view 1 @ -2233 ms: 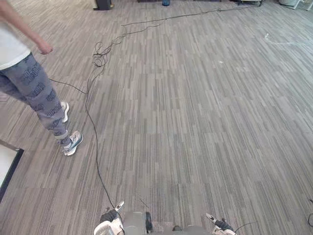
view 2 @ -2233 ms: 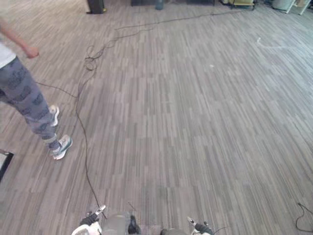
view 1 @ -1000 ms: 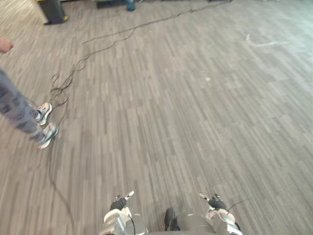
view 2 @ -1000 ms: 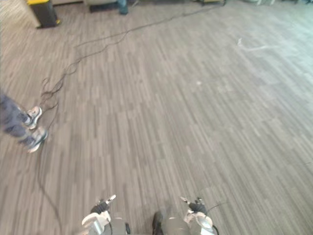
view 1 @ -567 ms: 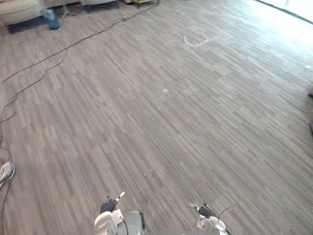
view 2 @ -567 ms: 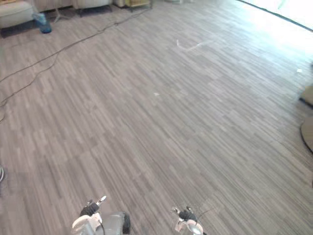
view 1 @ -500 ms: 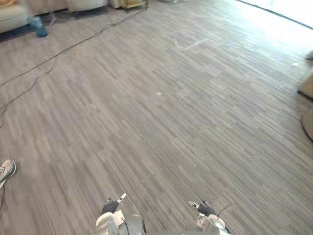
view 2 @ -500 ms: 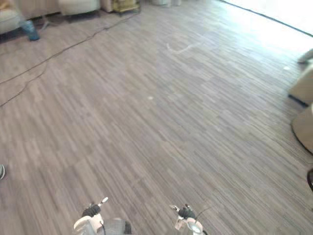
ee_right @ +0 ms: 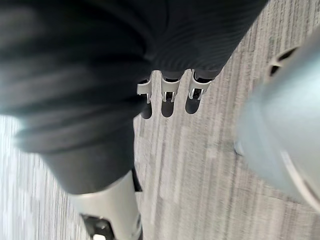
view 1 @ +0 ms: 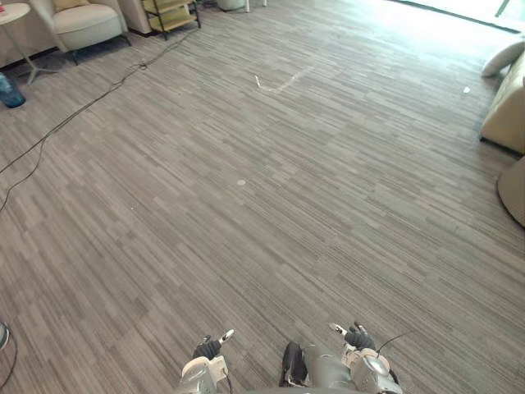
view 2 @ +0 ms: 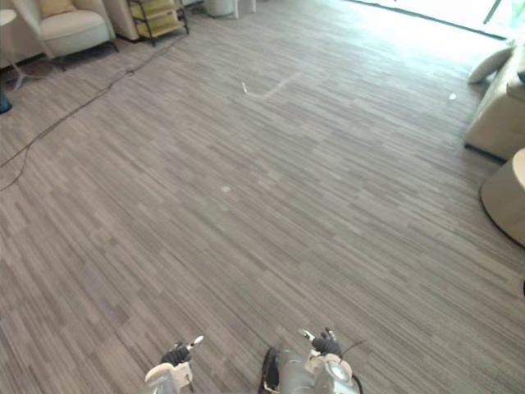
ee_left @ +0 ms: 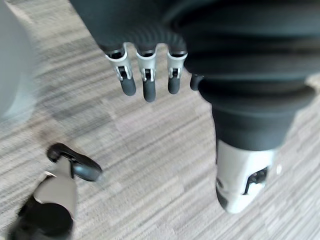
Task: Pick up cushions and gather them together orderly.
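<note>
You've got a striped grey low-pile carpet floor [view 1: 246, 213], wide open from 11 to 1 o'clock. Cushion [view 1: 502, 57]: pale, plump, soft-cornered, far off at 2 o'clock, leaning on a boxy beige sofa [view 1: 507, 111]. Round beige pouffe [view 1: 515, 190] cuts in at 3, padded armchair [view 1: 82, 20] at 10. L hand [ee_left: 144, 75] & R hand [ee_right: 170, 90]: fingers hang straight, relaxed, holding nothing.
</note>
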### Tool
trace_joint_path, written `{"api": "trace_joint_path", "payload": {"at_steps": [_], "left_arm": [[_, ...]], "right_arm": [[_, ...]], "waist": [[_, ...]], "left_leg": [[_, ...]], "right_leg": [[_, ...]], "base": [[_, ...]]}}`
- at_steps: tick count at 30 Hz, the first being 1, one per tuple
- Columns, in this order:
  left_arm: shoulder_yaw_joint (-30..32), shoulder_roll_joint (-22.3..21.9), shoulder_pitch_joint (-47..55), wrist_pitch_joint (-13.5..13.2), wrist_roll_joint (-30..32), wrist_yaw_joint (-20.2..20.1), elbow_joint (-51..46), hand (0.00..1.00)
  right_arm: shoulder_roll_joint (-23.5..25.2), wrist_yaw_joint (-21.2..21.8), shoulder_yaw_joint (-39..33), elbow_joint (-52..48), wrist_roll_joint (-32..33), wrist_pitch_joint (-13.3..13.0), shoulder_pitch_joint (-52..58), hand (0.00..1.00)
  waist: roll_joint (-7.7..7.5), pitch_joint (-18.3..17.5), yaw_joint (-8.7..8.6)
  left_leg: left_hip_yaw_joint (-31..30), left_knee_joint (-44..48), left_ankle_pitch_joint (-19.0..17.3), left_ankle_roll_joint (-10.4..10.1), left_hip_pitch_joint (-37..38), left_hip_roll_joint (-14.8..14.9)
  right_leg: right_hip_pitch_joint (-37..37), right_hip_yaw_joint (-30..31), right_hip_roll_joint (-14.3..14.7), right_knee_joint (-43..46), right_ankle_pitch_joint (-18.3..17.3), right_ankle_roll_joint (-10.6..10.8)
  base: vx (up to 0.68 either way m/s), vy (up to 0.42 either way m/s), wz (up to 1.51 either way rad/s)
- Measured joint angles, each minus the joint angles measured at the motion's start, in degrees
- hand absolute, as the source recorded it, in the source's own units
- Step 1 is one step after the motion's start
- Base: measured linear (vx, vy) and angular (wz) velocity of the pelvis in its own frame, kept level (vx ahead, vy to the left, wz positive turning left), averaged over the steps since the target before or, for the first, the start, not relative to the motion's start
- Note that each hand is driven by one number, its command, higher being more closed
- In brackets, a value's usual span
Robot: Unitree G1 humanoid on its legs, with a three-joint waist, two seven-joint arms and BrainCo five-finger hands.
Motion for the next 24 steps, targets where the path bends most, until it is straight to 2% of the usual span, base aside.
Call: {"api": "trace_joint_path", "payload": {"at_steps": [1, 2, 3, 4, 5, 6, 7, 9, 10, 12, 13, 14, 16, 17, 19, 20, 22, 23, 24], "left_arm": [[-0.2, 0.5, 0.1, -0.1, -0.2, 0.0, -1.1, 0.0], [-0.2, 0.5, 0.1, -0.1, -0.2, 0.0, -1.2, 0.0], [-0.2, 0.3, 0.2, -0.5, -0.3, 0.0, -3.0, 0.0], [-0.1, 0.1, 0.5, -0.8, -0.4, 0.0, -3.8, 0.0], [-0.2, 0.0, 0.6, -0.9, -0.4, 0.0, -4.1, 0.0], [-0.2, 0.0, 0.7, -1.0, -0.6, 0.1, -4.2, 0.0], [-0.2, 0.0, 0.7, -1.3, -0.7, 0.1, -4.2, 0.0], [-0.1, 0.4, 1.4, -1.7, -0.7, 0.1, -4.8, 0.0], [-0.3, 1.0, 2.0, -1.7, -0.7, 0.1, -4.6, 0.0], [0.0, 1.5, 1.9, -1.6, -0.8, 0.3, -4.1, 0.0], [-0.1, 2.0, 1.8, -1.5, -0.7, 0.4, -4.0, 0.0], [-0.1, 2.5, 1.9, -1.4, -0.7, 0.4, -3.3, 0.0], [-0.8, 2.7, 2.1, -1.0, -0.8, 0.9, -2.3, 0.0], [-1.9, 2.8, 1.1, -0.6, -0.7, 1.1, -1.1, 0.0], [-2.9, 2.0, 0.4, -0.2, -0.7, 1.3, -0.4, 0.0], [-2.9, 1.7, 0.2, -0.2, -0.7, 1.3, -0.1, 0.0], [-3.0, 1.5, -0.5, -0.1, -0.7, 1.3, 1.2, 0.0], [-3.0, 1.4, -0.7, 0.0, -0.7, 1.3, 1.5, 0.0], [-3.1, 1.3, -0.8, 0.0, -0.6, 1.3, 1.5, 0.0]], "right_arm": [[0.1, -0.2, 1.2, 0.9, 0.0, 0.0, -0.4, 0.0], [0.2, -0.2, 1.3, 1.0, 0.0, 0.1, -0.4, 0.0], [0.9, -0.3, 1.0, 1.6, 0.1, 0.2, -0.4, 0.0], [1.3, -0.7, 0.9, 1.7, 0.0, 0.5, -0.2, 0.0], [1.4, -0.8, 0.9, 1.8, 0.0, 0.6, -0.2, 0.0], [1.4, -0.8, 0.9, 1.8, 0.0, 0.6, -0.2, 0.0], [1.3, -0.8, 0.9, 1.9, 0.0, 0.8, -0.1, 0.0], [1.5, -0.9, 1.6, 2.3, -0.1, 0.9, 0.3, 0.0], [1.1, -0.7, 2.4, 3.6, -0.1, 1.0, 0.4, 0.0], [1.2, -0.7, 2.1, 3.5, -0.1, 1.0, 0.6, 0.0], [1.1, -0.7, 2.1, 3.5, -0.1, 1.0, 1.0, 0.0], [1.4, -0.7, 2.2, 3.3, -0.1, 1.0, 1.5, 0.0], [0.8, -0.7, 2.4, 2.4, -0.1, 0.5, 2.0, 0.0], [0.8, -0.6, 2.8, 0.8, -0.1, 0.1, 2.2, 0.0], [0.7, -0.6, 2.5, 0.2, -0.1, -0.2, 2.3, 0.0], [0.8, -0.5, 2.1, -0.7, -0.1, -0.2, 2.3, 0.0], [0.7, -0.5, 1.3, -1.0, -0.1, -0.6, 2.1, 0.0], [0.7, -0.4, 0.7, -0.9, -0.1, -0.7, 1.9, 0.0], [0.7, -0.4, -0.3, -0.9, -0.1, -0.7, 1.5, 0.0]], "waist": [[-0.76, 0.5, 0.1], [-0.83, 0.5, 0.11], [-1.53, 0.6, 1.63], [-1.74, 0.5, 2.5], [-1.57, 0.4, 2.56], [-1.44, 0.3, 2.57], [-1.38, 0.2, 2.57], [-2.57, -0.5, 3.02], [-3.57, -2.8, 2.95], [-3.91, -3.2, 2.87], [-4.37, -3.4, 3.0], [-4.78, -3.3, 3.24], [-4.32, -2.9, 2.61], [-4.22, -2.6, 1.71], [-3.83, -2.2, 1.53], [-3.83, -2.0, 1.42], [-4.21, -1.7, 0.68], [-4.3, -1.7, 0.32], [-4.4, -1.4, -0.49]], "left_leg": [[0.9, 1.0, -1.9, 2.1, -3.8, -0.2], [1.0, 0.9, -2.0, 2.2, -4.1, -0.2], [4.0, -5.0, -4.5, 4.6, -8.1, 0.0], [4.2, -11.9, -5.6, 5.3, -11.6, -0.5], [3.7, -16.5, -5.5, 5.4, -13.2, -1.1], [3.1, -21.3, -4.9, 5.3, -14.3, -1.6], [1.9, -30.0, -2.0, 5.0, -15.8, -2.9], [1.0, -34.1, 6.9, 4.6, -15.8, -4.7], [2.9, -33.9, 5.9, 5.5, -15.8, -6.4], [5.0, -31.8, 4.5, 8.4, -15.5, -6.3], [5.9, -31.5, 4.0, 9.2, -14.3, -6.6], [7.2, -33.3, 3.3, 10.0, -10.7, -7.3], [7.7, -37.6, 0.6, 10.3, -3.6, -8.4], [7.4, -39.5, -1.0, 10.4, 0.3, -9.3], [7.5, -43.0, -3.4, 10.5, 6.2, -9.3], [7.5, -44.9, -4.7, 10.7, 9.3, -9.1], [7.3, -47.3, -5.9, 10.6, 13.5, -9.1], [7.0, -48.1, -6.6, 10.2, 14.8, -9.1], [6.3, -48.9, -7.6, 9.8, 16.4, -9.1]], "right_leg": [[4.7, 2.0, 0.4, -3.7, -0.1, -0.1], [5.0, 2.1, 0.4, -3.9, 0.0, 0.0], [9.1, 5.9, 0.2, -7.0, 0.0, 0.2], [11.2, 8.8, -0.2, -8.6, -0.8, 1.3], [12.5, 10.2, -0.7, -9.3, -1.5, 1.9], [13.5, 11.3, -1.3, -9.5, -2.4, 2.6], [15.5, 13.1, -2.5, -9.7, -4.2, 4.0], [18.3, 15.6, -5.1, -11.0, -6.1, 6.1], [18.5, 17.3, -7.2, -11.8, -5.9, 6.6], [17.1, 20.5, -8.3, -9.5, -2.6, 7.7], [16.5, 21.5, -8.8, -6.9, -1.3, 9.2], [13.8, 22.3, -9.1, 2.0, -0.1, 11.4], [3.1, 22.0, -8.9, 26.1, 6.0, 17.1], [-1.5, 19.9, -9.4, 35.8, 4.9, 16.4], [-6.8, 14.4, -9.7, 39.9, 1.7, 13.6], [-10.2, 9.0, -10.3, 37.8, -0.4, 11.6], [-12.9, 2.6, -10.7, 28.7, -1.5, 10.5], [-14.0, 1.1, -10.4, 23.5, -1.0, 10.1], [-15.1, -0.3, -9.9, 15.0, 1.0, 9.6]], "base": [[0.52, -0.008, -0.48], [0.55, 0.016, -0.88], [0.5, 0.084, -1.19], [0.49, 0.126, -1.4], [0.42, 0.194, -0.93], [0.46, 0.239, -0.69], [0.49, 0.264, -0.61], [0.57, 0.334, -0.58], [0.62, 0.336, -0.47], [0.54, 0.296, -0.42], [0.53, 0.337, -0.56], [0.48, 0.298, -0.64], [0.53, 0.283, -0.52], [0.4, 0.167, -0.13], [0.38, 0.102, -0.11], [0.42, 0.07, -0.08], [0.38, 0.019, 0.11], [0.49, -0.046, 0.26], [0.52, -0.074, 0.37]]}}
